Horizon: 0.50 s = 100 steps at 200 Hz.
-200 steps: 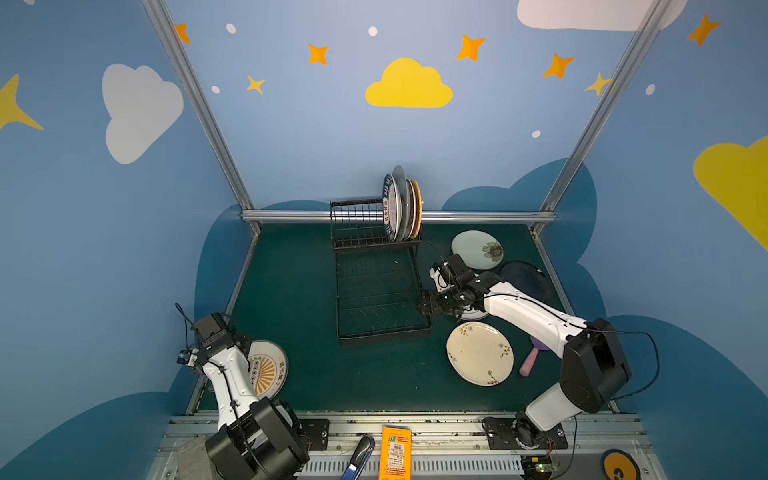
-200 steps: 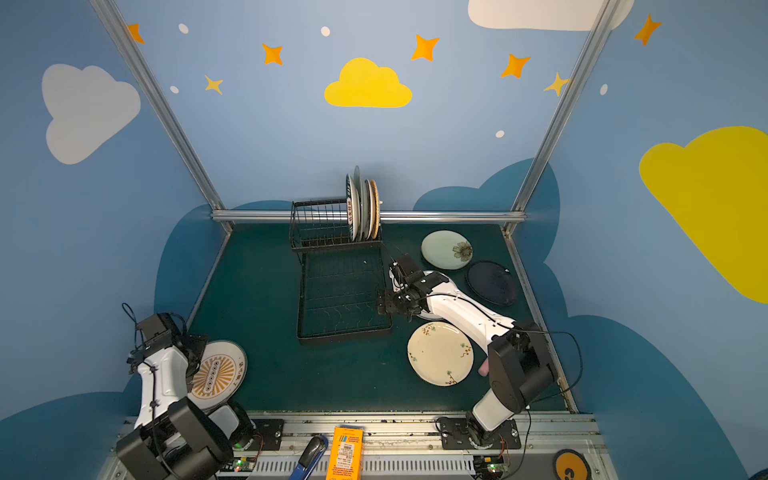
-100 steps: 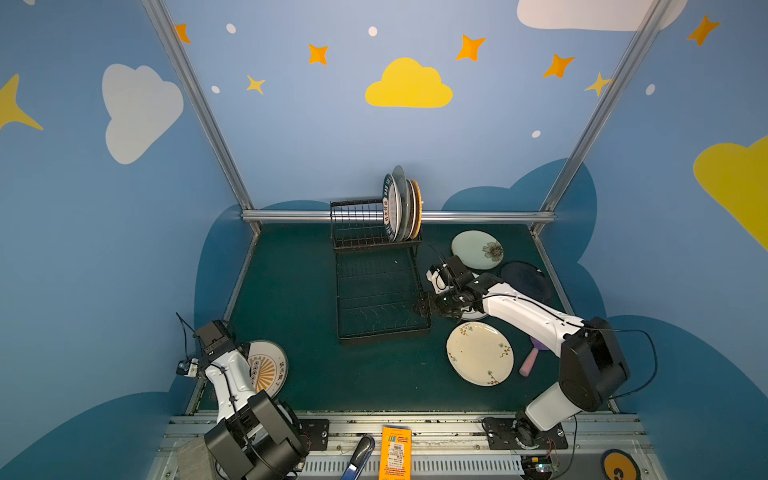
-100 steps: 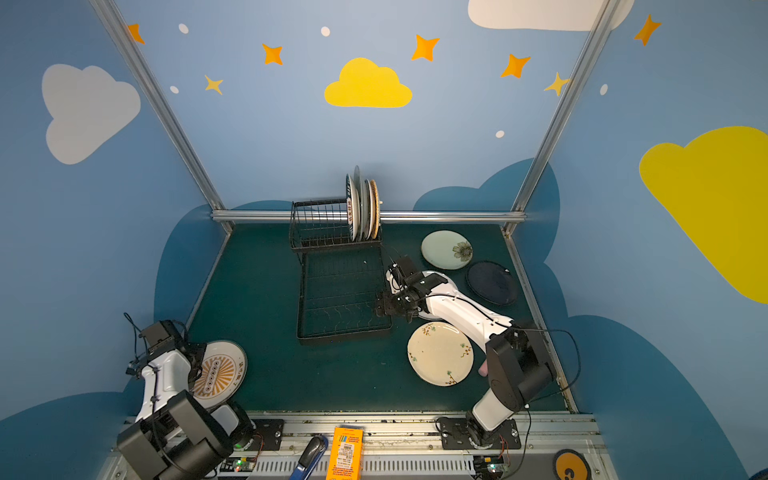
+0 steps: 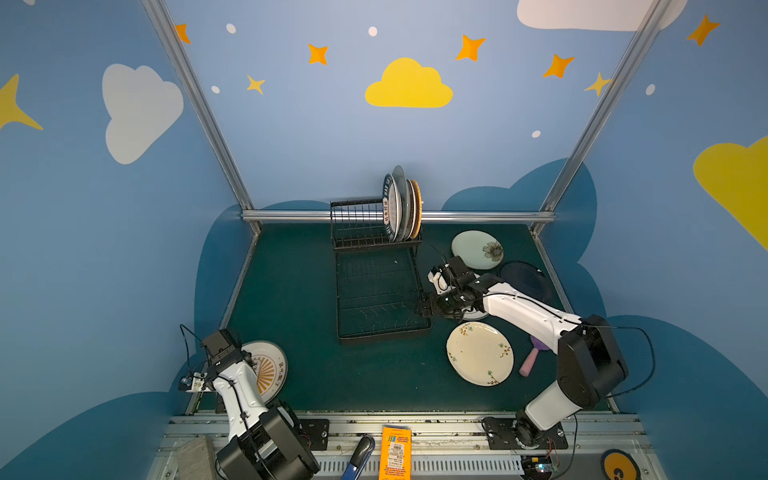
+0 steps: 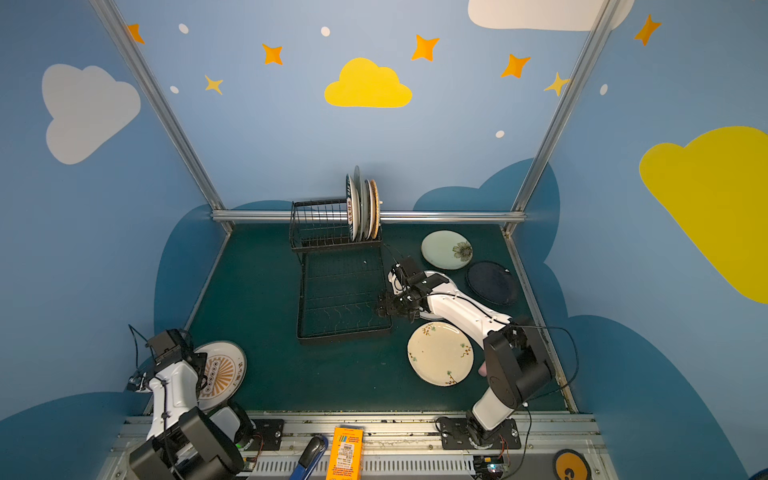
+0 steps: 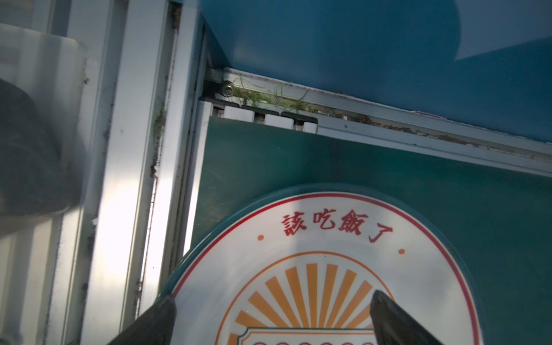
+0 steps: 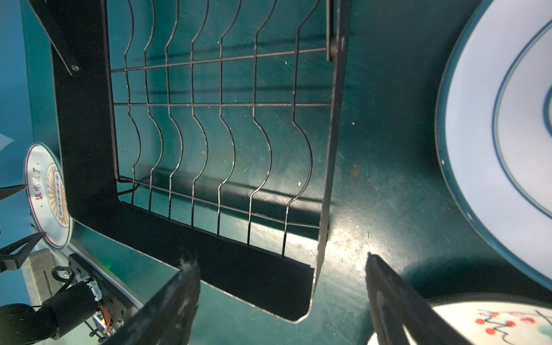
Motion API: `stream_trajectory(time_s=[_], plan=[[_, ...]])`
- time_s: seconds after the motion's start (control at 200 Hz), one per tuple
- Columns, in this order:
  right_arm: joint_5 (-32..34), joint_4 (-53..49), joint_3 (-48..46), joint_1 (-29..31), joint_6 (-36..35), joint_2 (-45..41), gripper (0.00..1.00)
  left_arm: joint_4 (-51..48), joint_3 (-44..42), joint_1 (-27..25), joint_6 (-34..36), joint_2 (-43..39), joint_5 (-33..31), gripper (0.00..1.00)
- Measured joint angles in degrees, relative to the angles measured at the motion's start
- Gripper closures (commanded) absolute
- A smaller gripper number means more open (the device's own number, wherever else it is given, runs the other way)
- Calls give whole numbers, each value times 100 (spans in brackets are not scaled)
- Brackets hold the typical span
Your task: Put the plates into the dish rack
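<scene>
Green mat (image 5: pixel 291 299) covers the whole bench. The dish rack (image 5: pixel 376 309) sits at mid-back with a bunch of plates (image 5: pixel 401 208) standing on edge in its raised basket. Looks like four, but they overlap, so don't quote me. Flat on the mat are a sunburst plate (image 7: pixel 328 263) front left, then a cream floral plate (image 5: pixel 480 353), pale green plate (image 5: pixel 477 249) and navy plate (image 5: pixel 525 279) on the right. There's also a blue-ringed plate (image 8: pixel 493 125), mostly buried under the right arm in both top views and cut off in the wrist view. Reckon we're between plates, lining up a pick. The left gripper (image 7: pixel 273 295) hangs wide open over the sunburst plate's rim, and the right gripper (image 8: pixel 277 258) gapes empty over the tray's corner. Next move needs a finger slid under a rim, which is tricky on flat crockery. Can't tell if the left fingertips touch the plate.
</scene>
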Motion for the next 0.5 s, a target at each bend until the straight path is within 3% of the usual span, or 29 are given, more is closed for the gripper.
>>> stream_trajectory(time_s=[0.501], plan=[[-229, 35, -7, -28, -4, 223, 15, 79, -13, -4, 70, 17, 164, 0]])
